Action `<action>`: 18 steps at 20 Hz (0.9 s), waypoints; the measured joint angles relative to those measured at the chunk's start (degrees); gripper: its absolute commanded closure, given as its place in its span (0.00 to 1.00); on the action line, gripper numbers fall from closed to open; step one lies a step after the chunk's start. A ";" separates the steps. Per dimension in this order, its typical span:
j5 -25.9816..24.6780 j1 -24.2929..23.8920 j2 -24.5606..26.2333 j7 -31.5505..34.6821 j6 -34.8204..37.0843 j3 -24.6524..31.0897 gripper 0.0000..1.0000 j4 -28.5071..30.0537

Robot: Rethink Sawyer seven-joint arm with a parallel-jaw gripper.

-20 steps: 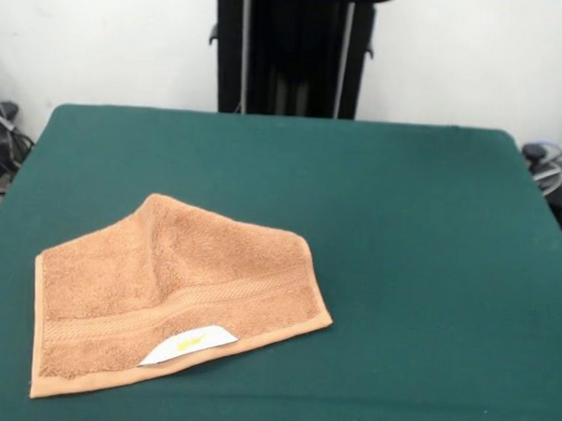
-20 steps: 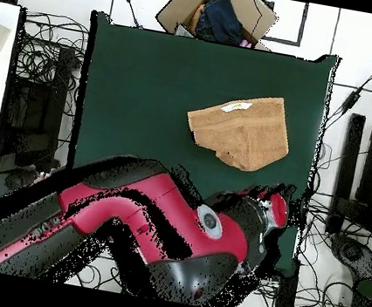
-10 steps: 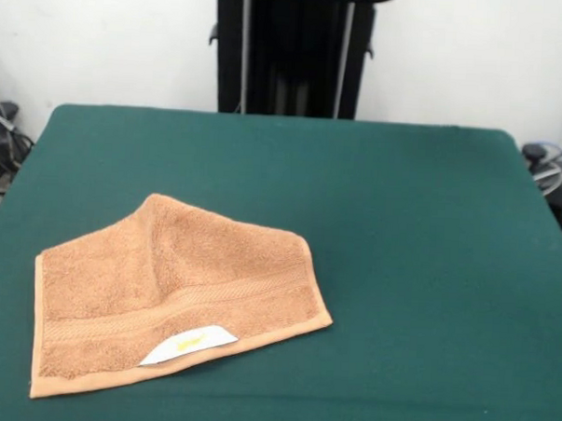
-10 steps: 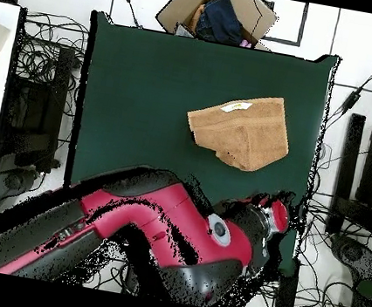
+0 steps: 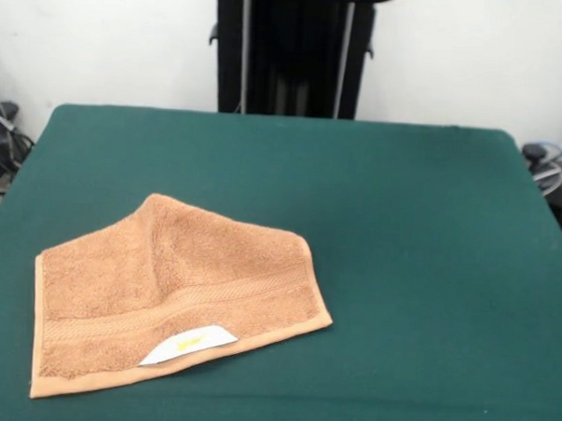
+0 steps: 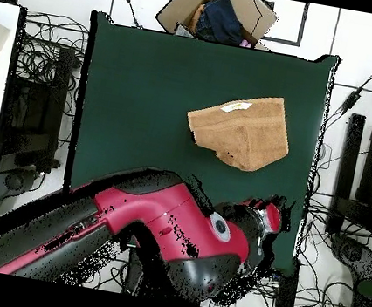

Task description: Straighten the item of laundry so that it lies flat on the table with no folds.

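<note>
Jaws: can't tell how far apart they are standing or whether they are holding anything. The gripper (image 6: 269, 218) is showing from overhead only, as a red-and-black lump at the tip of the arm (image 6: 159, 227), w/ nothing of it visible in the front view. It is hanging at the robot-side edge of the table (image 6: 138, 90), by the corner, w/ the bulky red arm lying across that edge behind it.

Straight ahead of the gripper and slightly to the robot's left, well apart from it, the orange-tan towel (image 5: 100, 287) is lying on the green cloth, nothing touching it. It is not lying flat: the side nearest the gripper is doubled over, giving a ragged outline w/ one corner poking toward the robot, and a raised crease is running from that side down to the woven band (image 5: 259, 286). The band is running along the towel's far side from the gripper, just inside the hem.

Farther out again, at the hem facing away from the gripper, the white label (image 5: 189, 344) w/ its yellow mark is lying turned up on top of the terry, approx. mid-edge.

Beyond the towel, bare green table is stretching to the far edge. Past that edge, on the floor opposite the robot, an open cardboard box (image 6: 251, 8) is sitting w/ dark cloth inside. Black cables (image 6: 51, 57) are trailing over the floor on both sides of the table.
</note>
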 measured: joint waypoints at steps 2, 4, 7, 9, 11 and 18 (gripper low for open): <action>-0.01 -0.04 0.12 0.00 0.01 0.80 0.00 0.46; -0.01 -0.08 0.14 0.00 0.01 1.45 0.00 0.77; -0.02 -0.12 0.08 0.00 0.17 2.44 0.00 1.74; 0.00 -0.12 -0.11 0.00 0.40 3.14 0.00 2.45; -0.01 -0.12 -0.44 0.00 0.82 3.78 0.00 3.18; -0.02 -0.26 -1.36 0.00 2.95 5.57 0.00 5.79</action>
